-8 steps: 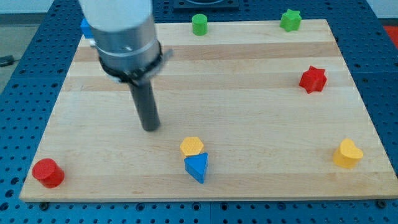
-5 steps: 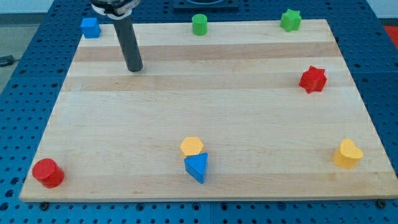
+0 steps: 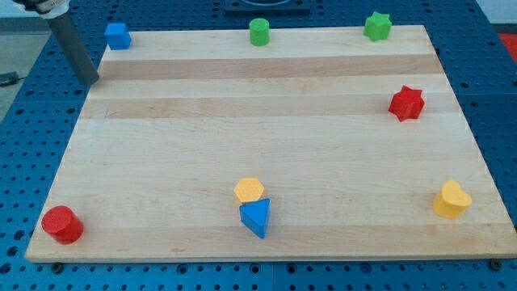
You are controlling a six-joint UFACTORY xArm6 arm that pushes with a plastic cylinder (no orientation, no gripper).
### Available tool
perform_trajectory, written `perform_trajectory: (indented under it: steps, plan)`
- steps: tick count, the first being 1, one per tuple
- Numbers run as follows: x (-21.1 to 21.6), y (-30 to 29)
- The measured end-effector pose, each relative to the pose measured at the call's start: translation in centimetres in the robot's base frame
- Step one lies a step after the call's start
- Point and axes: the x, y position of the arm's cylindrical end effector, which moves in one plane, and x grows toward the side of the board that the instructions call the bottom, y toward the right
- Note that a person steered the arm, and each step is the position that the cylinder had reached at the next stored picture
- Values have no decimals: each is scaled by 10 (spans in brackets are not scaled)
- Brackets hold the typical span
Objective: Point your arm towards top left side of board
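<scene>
Since my tip (image 3: pixel 89 80), a bare rod holding nothing, stands at the board's (image 3: pixel 266 145) ten o'clock edge, the top left corner the task names, any drift toward one o'clock could knock the nearby blue cube (image 3: pixel 118 35) off. No writing or labels are legible.

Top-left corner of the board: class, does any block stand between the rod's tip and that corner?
The blue cube does. My tip sits at the board's left edge, just below the corner. The blue cube lies up and right of my tip, at that corner.
</scene>
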Motion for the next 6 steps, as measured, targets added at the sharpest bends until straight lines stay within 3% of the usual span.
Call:
perform_trajectory:
  steps: [6]
  plan:
    - [-51,0]
